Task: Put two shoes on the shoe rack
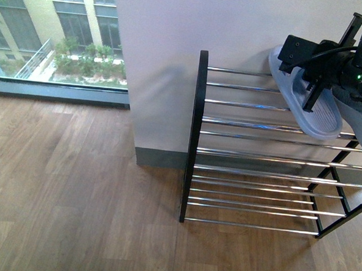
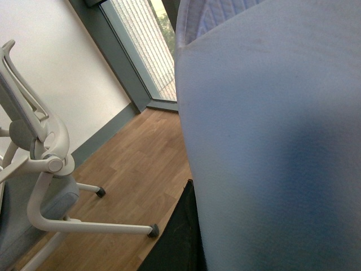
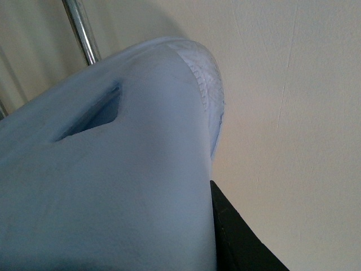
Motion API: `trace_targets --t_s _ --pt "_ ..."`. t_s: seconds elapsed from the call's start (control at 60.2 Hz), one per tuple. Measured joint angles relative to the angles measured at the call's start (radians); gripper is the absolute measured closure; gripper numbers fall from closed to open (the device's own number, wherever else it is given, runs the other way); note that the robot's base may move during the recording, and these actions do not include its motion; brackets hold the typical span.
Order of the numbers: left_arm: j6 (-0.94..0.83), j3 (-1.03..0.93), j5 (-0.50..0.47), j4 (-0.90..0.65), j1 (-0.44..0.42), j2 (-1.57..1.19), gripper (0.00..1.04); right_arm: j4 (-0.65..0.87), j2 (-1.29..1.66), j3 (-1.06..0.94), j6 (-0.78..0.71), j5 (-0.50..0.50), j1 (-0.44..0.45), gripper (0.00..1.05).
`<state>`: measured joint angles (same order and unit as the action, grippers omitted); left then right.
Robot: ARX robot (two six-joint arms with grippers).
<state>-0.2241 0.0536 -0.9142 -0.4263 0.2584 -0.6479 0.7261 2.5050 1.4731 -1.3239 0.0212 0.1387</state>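
White office chair [image 2: 34,164] stands beside window [image 2: 146,45].

Wood floor [image 1: 73,196] carries shoe rack [image 1: 196,136]; rods bare.

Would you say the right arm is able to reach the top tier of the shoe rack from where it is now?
Probably yes. The right gripper holds a shoe right over the top rods of the shoe rack, and those rods look bare beside it, with nothing in between.
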Motion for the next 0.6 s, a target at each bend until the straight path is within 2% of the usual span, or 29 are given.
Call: trace_targets --t_s 0.216,0.315,0.598 --pt "0.0 0.0 0.0 0.0 0.0 0.0 1.03 0.012 0.0 -0.002 0.007 0.001 0.001 1.01" --pt "0.0 0.0 0.0 0.0 0.0 0.0 1.03 -0.003 -0.018 -0.013 0.011 -0.003 0.001 0.83" --pt "0.0 0.0 0.0 0.0 0.0 0.0 1.03 -0.032 -0.114 -0.075 0.049 -0.015 0.011 0.45"
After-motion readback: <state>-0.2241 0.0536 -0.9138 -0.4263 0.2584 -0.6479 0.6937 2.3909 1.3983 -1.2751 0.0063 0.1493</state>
